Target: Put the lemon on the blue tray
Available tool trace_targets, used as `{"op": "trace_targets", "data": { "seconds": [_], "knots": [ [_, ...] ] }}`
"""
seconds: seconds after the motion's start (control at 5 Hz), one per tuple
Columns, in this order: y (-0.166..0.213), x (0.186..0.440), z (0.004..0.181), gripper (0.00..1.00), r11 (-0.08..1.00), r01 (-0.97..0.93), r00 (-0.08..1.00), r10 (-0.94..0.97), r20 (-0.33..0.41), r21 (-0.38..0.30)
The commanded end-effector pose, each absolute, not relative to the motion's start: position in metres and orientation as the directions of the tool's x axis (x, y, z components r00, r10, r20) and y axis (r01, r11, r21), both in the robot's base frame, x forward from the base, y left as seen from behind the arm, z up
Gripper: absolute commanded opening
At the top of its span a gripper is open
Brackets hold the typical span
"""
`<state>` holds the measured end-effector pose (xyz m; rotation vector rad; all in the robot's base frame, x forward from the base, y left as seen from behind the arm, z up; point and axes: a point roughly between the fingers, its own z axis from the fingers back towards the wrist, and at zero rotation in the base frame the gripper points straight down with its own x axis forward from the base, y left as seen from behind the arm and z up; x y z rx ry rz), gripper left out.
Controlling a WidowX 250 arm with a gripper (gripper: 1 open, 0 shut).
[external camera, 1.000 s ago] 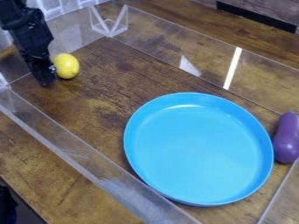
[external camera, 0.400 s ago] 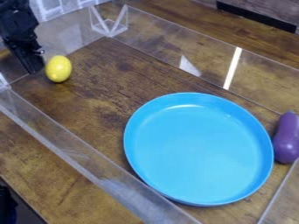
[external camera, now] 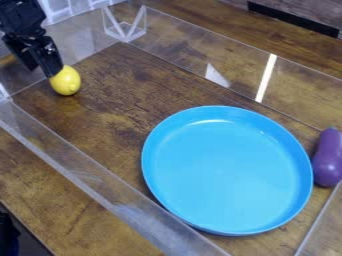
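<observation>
The small yellow lemon [external camera: 64, 81] lies on the wooden table at the far left. My black gripper [external camera: 38, 60] hangs just above and to the left of it, open, its fingers apart; one fingertip [external camera: 52, 66] is right at the lemon's top edge. Whether that fingertip touches the lemon I cannot tell. The big round blue tray [external camera: 227, 170] sits to the lower right with nothing in it, well apart from the lemon.
A dark purple eggplant-like object [external camera: 329, 157] lies by the tray's right rim. Low clear plastic walls [external camera: 80, 175] fence the table's work area. A clear angular stand [external camera: 127, 22] is at the back, near the gripper.
The gripper was shut beside the lemon; it has lifted, moved up-left in the picture and opened. The lemon has shifted a little to the left.
</observation>
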<state>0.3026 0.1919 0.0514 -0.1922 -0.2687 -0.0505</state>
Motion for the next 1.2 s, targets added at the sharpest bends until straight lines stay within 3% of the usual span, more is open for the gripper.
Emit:
{"op": "trace_targets", "data": {
  "seconds": [0.0, 0.4, 0.6, 1.0],
  "knots": [
    [0.192, 0.310, 0.055, 1.00, 0.971, 0.180, 0.945, -0.126, 0.300, -0.158],
    [0.191, 0.328, 0.030, 1.00, 0.982, 0.102, 0.952, -0.049, 0.304, -0.160],
    [0.188, 0.334, 0.026, 0.00, 0.986, 0.044, 0.955, 0.006, 0.297, -0.161],
    [0.181, 0.339, 0.034, 0.00, 0.988, 0.027, 0.958, 0.019, 0.287, -0.155]
  ]
}}
